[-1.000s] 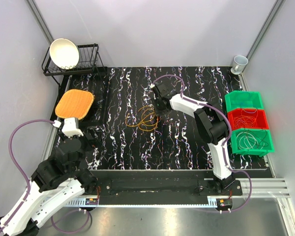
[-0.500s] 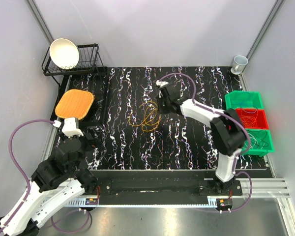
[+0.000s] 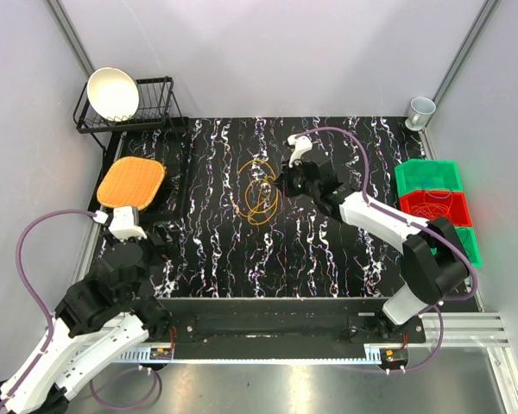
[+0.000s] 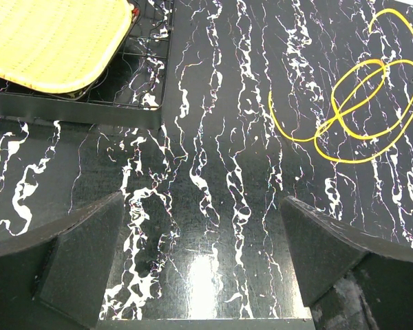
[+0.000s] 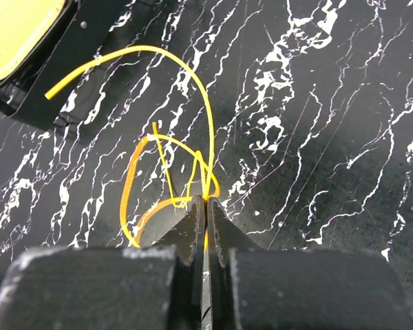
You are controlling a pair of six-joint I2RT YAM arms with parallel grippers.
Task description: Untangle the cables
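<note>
My left gripper (image 4: 201, 220) hangs wide open over the black marbled table (image 4: 213, 158), just on the near side of the orange woven mat (image 3: 131, 182). Well to the right of that mat, my right gripper (image 5: 205, 206) is pinched tight on the orange-yellow cable (image 5: 212, 134). Its loops lie on the table. Much farther right of the mat sit the red and green bins (image 3: 427, 177), with thin wires inside the red one.

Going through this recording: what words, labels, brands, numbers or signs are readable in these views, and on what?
No readable text in any view.
No print shows on the bins, cup, bowl or orange-yellow cable.
The small boards on the front rail: any marking is too small to read.
</note>
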